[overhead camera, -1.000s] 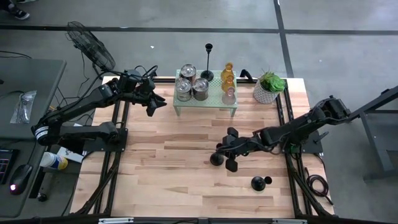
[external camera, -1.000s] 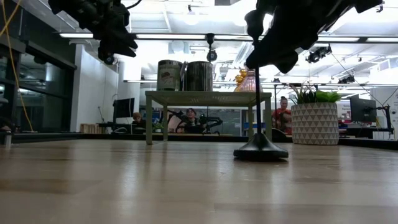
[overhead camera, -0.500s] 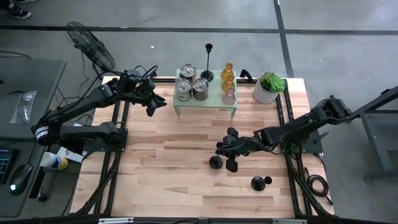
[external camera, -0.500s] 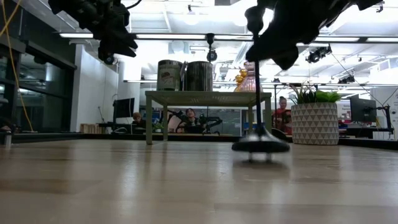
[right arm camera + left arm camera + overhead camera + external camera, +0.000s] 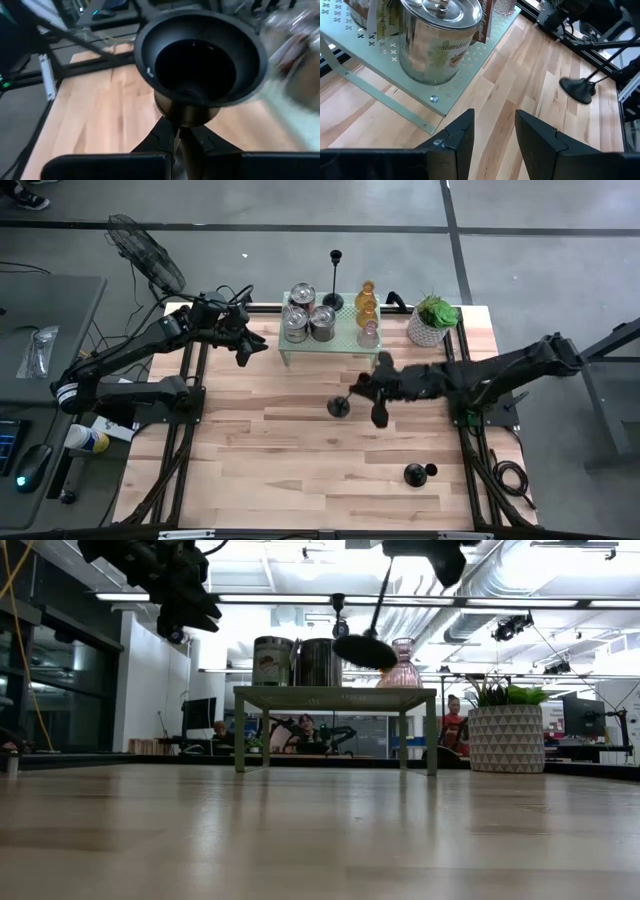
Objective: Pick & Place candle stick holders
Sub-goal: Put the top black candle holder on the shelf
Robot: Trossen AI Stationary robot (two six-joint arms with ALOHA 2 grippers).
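The right gripper (image 5: 372, 387) is pinched shut on the stem of a black candle stick holder (image 5: 345, 402) and holds it in the air over the middle of the desk (image 5: 260, 470), in front of the pale green rack (image 5: 330, 340). The held stick is tilted well off upright: in the high view its long axis runs roughly across the desk, with the round base (image 5: 339, 407) pointing toward the left arm's side and the stem leading back to the gripper. In the low view the base (image 5: 365, 650) hangs clear of the desk, at about the height of the things on the rack, with the stem slanting up from it to the gripper near the top of the picture. The right wrist view looks straight into the dark cup end (image 5: 200, 62) of the stick.

Three black sticks can be counted: the held one, a second lying on the desk (image 5: 419, 473) near the right arm's front corner, and a third standing upright at the back of the rack's top. On the rack stand three shiny silver metal cups (image 5: 322, 322), two amber glass holders (image 5: 366, 298) and one pale pink glass holder (image 5: 368, 332). One green plant in a white pot (image 5: 432, 319) sits just beside the rack.

The left gripper (image 5: 245, 346) hovers off the rack's left end, its fingers (image 5: 462, 137) spread a little apart with nothing between them.
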